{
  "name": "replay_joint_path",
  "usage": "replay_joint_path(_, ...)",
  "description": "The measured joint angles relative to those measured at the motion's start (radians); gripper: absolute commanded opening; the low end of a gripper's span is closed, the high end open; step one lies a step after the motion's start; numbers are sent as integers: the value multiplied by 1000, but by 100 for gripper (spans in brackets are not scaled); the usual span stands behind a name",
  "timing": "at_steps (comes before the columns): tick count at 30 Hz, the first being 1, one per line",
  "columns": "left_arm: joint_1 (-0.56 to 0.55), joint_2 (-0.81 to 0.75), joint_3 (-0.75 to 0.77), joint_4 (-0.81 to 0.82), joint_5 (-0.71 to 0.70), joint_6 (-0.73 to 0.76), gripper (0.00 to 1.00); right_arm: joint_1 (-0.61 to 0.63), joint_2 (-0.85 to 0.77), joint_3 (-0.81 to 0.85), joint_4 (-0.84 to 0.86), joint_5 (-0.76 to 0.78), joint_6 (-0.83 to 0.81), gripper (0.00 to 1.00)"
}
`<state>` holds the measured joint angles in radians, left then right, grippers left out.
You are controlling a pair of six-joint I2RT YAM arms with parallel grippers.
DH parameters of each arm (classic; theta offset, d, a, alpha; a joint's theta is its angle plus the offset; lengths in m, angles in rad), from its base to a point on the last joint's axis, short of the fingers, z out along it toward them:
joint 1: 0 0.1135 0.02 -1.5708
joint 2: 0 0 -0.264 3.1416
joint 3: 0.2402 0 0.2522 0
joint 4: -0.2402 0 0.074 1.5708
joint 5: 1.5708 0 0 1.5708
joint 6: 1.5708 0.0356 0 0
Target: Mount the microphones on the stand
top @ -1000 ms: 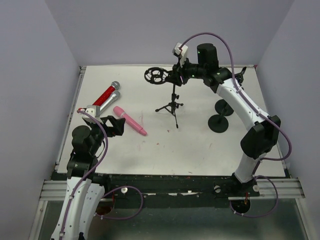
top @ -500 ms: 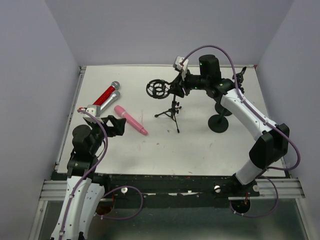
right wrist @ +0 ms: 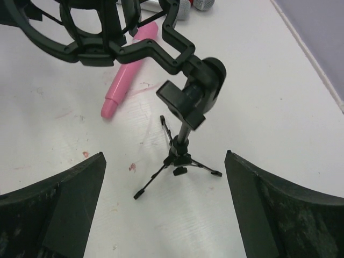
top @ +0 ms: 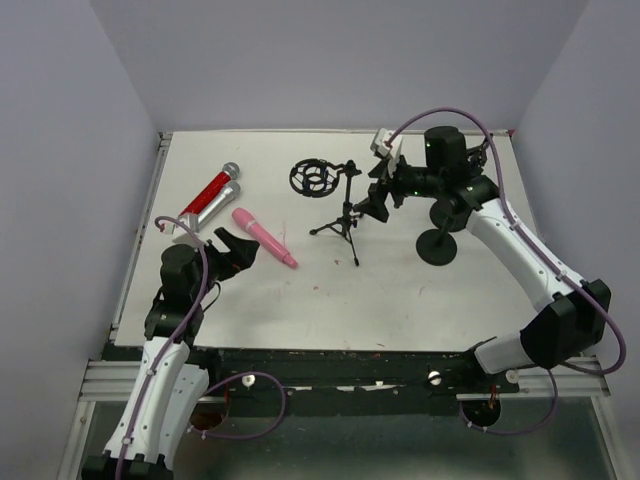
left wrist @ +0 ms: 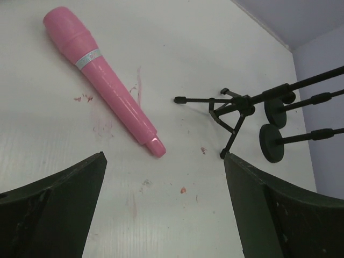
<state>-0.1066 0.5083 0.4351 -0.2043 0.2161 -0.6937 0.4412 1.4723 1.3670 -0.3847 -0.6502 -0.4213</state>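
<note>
My overhead view: white table (top: 400,300). Pink microphone (top: 263,238), red microphone (top: 211,188) and silver-grey microphone (top: 207,207) lie at left. Tripod stand (top: 343,222) stands at centre, two round-base stands (top: 437,247) at right.

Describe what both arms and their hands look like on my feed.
The left arm and right arm have white links, black joints and a looping lilac cable each. The left hand and right hand are black, with two broad wedge-shaped fingers.

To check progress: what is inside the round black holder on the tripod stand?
No microphone: the holder shows only its own inner bands. The pink microphone lies on the table. The top view hides nothing there.
</note>
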Motion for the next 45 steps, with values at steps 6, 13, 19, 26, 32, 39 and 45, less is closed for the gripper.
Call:
replay_joint_path(6,0,203,48,-38,-80,-108,99,-42,-105,-20,-105,-35,-100,100)
replay_joint_path(13,0,575,296,-123,-153,-146,97,-84,-205,-49,-222,-127,-147,100)
replay_joint_path(19,-16,918,584,-249,-224,-145,93,-171,-283,-74,-216,-214,-94,100)
replay_joint_path(26,-84,1219,866,-428,-326,-113,85,-177,-322,-156,-198,-238,-50,100)
replay_joint_path(32,-119,1351,980,-514,-365,-92,79,-195,-338,-215,-185,-242,-24,100)
replay_joint_path(39,-127,1405,996,-558,-383,-93,77,-201,-354,-215,-171,-250,-15,100)
replay_joint_path(45,-147,1442,1062,-605,-409,-93,71,-207,-354,-215,-166,-257,-8,100)
